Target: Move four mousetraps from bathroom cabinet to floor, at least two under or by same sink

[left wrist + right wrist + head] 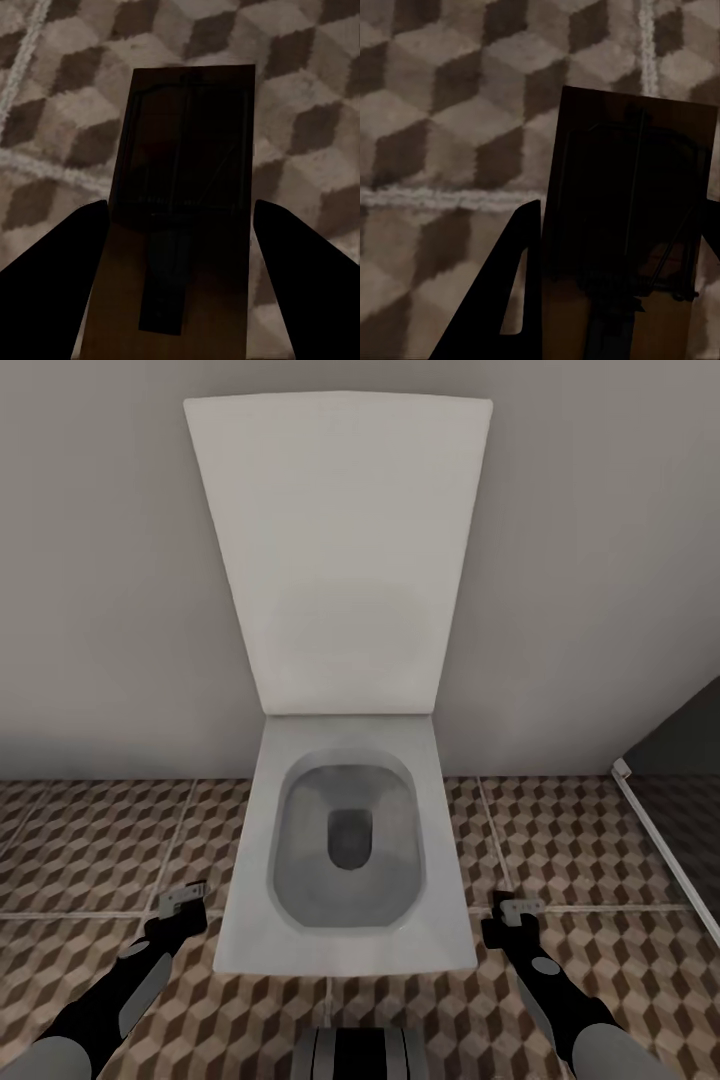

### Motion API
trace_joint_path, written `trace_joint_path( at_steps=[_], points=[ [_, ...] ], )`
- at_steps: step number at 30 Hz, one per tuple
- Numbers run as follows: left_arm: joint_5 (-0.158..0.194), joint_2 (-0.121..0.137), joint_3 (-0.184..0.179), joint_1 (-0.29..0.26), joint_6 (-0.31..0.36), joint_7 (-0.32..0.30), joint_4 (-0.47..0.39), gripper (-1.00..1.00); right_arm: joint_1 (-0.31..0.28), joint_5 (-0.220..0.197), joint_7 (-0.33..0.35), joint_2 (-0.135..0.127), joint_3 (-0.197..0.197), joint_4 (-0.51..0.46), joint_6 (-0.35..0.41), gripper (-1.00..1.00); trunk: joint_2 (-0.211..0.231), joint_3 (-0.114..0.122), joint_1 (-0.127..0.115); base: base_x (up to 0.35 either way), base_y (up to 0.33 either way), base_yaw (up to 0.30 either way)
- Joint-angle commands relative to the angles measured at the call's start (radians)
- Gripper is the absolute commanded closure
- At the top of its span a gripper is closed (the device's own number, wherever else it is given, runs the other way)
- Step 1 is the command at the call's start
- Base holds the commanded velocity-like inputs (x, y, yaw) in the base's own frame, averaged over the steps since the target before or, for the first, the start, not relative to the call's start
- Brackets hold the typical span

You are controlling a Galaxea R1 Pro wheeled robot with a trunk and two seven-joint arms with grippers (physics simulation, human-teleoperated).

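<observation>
I am looking down at the cube-patterned bathroom floor (pixel 90 850). My left gripper (pixel 182 905) hangs low over the tiles, left of a toilet. It is shut on a mousetrap (pixel 184 150), a brown wooden board with dark wire parts held between the two dark fingers (pixel 60 277). My right gripper (pixel 516 910) hangs to the toilet's right. It is shut on a second mousetrap (pixel 630 195), with one finger (pixel 506 300) pressed against the board's edge. Both traps are above the tiles. The cabinet and the sink are out of view.
A white toilet (pixel 345 940) with its lid (pixel 340 550) raised stands straight ahead against a pale wall. A dark glass panel with a white frame (pixel 665 840) runs along the right. My base (pixel 350 1055) shows at the bottom edge.
</observation>
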Motion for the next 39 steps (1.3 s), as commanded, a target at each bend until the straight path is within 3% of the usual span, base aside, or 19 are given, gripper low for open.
trace_joint_path(
  at_steps=[1,3,27,34,39],
  points=[
    [0.008,0.002,-0.008,0.0,0.003,0.01,-0.002,1.0,-0.001,0.008,0.004,0.001,-0.008,0.001,-0.004,1.0,-0.001,-0.005,0.0,0.0,0.0,0.0],
    [0.008,0.002,-0.008,0.0,0.003,0.01,-0.002,1.0,-0.001,0.008,0.004,0.001,-0.008,0.001,-0.004,1.0,-0.001,-0.012,0.001,0.0,0.0,0.0],
    [0.007,0.014,-0.002,0.0,0.001,0.012,-0.002,1.0,-0.001,0.006,-0.044,-0.012,-0.014,-0.027,-0.014,1.0,-0.001,-0.012,0.001,0.0,0.0,0.0],
    [0.007,0.011,-0.003,0.0,0.001,0.012,-0.002,1.0,-0.001,0.013,-0.043,-0.012,-0.002,-0.027,-0.01,1.0,-0.003,-0.039,0.004,0.0,0.0,0.0],
    [0.007,0.007,-0.003,0.0,0.0,0.012,-0.002,1.0,-0.001,0.015,-0.041,-0.012,0.0,-0.027,-0.008,1.0,-0.003,-0.039,0.004,0.0,0.0,0.0]
  ],
)
